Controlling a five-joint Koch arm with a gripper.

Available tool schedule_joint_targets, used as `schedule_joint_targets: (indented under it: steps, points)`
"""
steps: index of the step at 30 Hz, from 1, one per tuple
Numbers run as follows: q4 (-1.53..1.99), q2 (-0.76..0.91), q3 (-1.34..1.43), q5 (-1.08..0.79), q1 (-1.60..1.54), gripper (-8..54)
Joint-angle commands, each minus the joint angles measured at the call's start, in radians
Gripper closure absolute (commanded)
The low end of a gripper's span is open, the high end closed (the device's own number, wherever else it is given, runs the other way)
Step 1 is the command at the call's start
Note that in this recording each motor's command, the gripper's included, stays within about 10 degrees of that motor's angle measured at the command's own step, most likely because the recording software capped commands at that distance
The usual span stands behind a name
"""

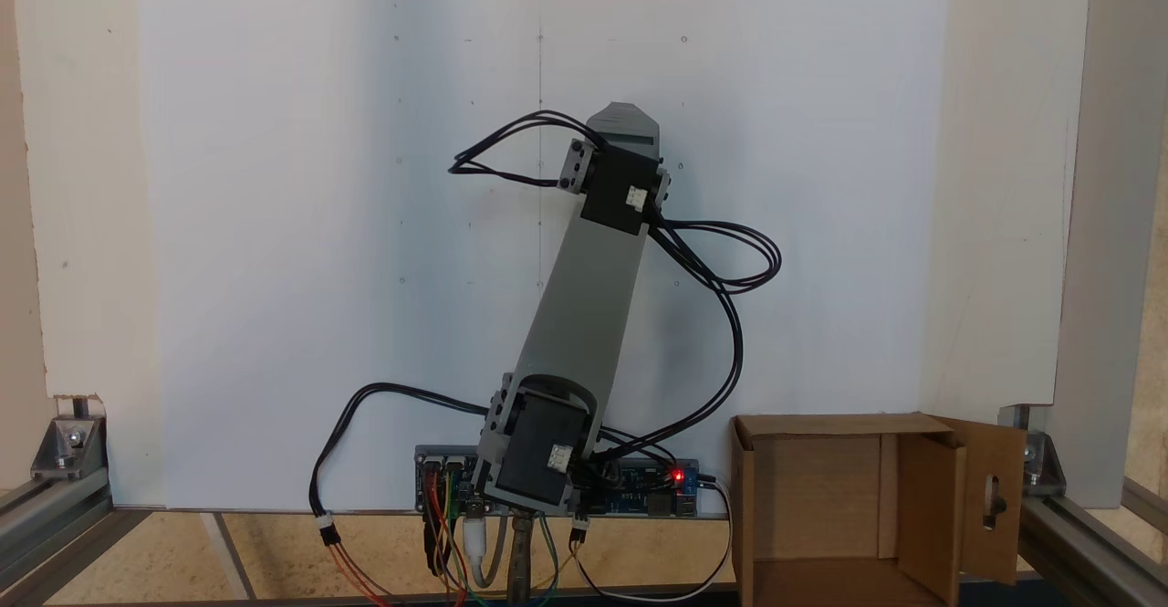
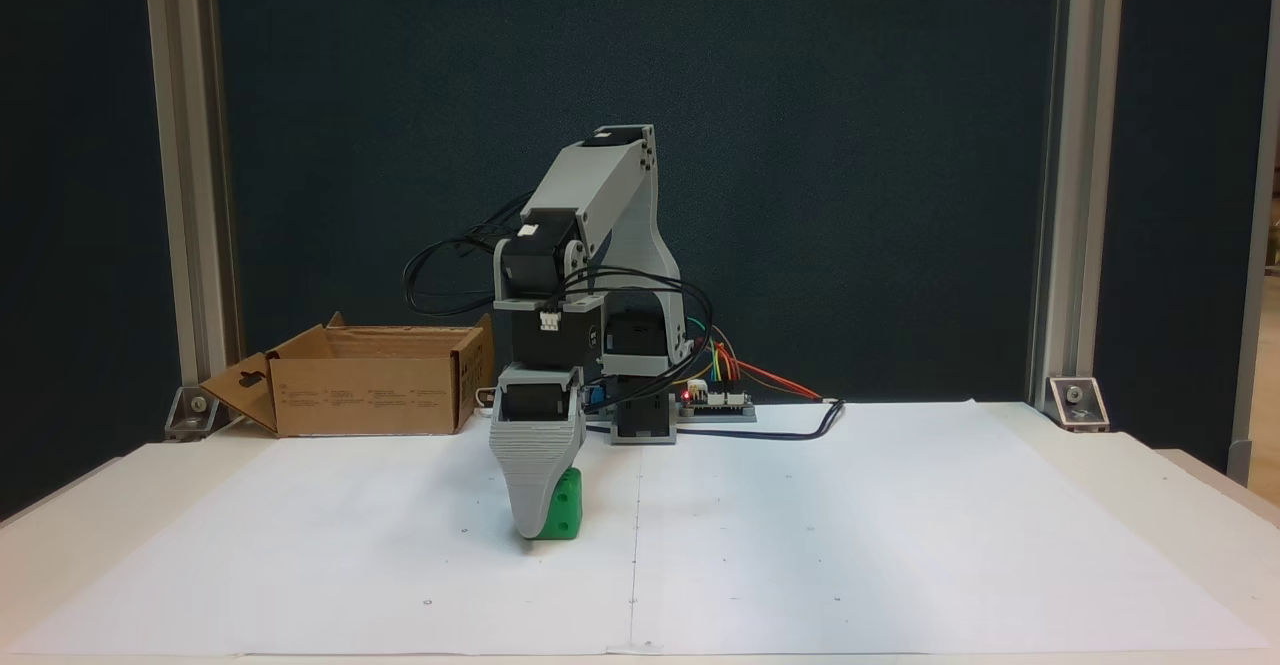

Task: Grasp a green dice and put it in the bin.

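The gripper [image 2: 540, 525] is lowered onto the green dice [image 2: 562, 508] on the white paper [image 2: 850, 525]; only one grey jaw is seen, so its closure cannot be told. If a corner is caught, the dice may be lost before the bin [image 2: 365, 395], well apart.

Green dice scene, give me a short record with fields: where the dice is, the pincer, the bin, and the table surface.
dice: the green dice sits on the white paper, partly hidden behind the pincer
pincer: the pincer is lowered right at the dice; one grey jaw faces the camera, so whether it is open or shut cannot be told
bin: the bin stands behind and to the left in this fixed view, top open, nothing visible inside
task stage: dice not yet in the bin
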Motion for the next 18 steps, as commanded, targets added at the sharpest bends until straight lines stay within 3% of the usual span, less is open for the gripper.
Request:
schedule_joint_targets:
  steps: [1, 18]
  points:
    - [-0.006, -0.002, -0.021, 0.038, -0.003, 4.3]
    - [-0.029, -0.018, -0.021, 0.037, -0.008, 10.0]
